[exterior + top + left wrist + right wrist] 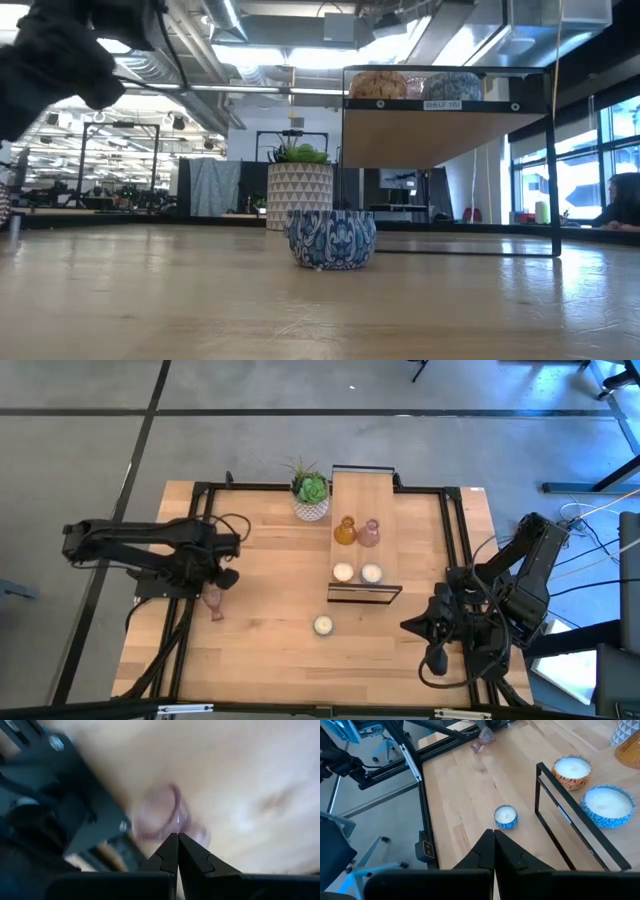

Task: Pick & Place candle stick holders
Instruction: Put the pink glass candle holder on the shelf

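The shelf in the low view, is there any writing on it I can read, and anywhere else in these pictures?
Small white label on the front edge of the shelf: there is print on it, but it is too small and blurred to read.
Blue patterned candle tin and white plant pot: patterns only, no words.
High view and both wrist views: no readable text.

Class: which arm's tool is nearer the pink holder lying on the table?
Left. The left tool is just above the pink holder; the right tool waits across the table.
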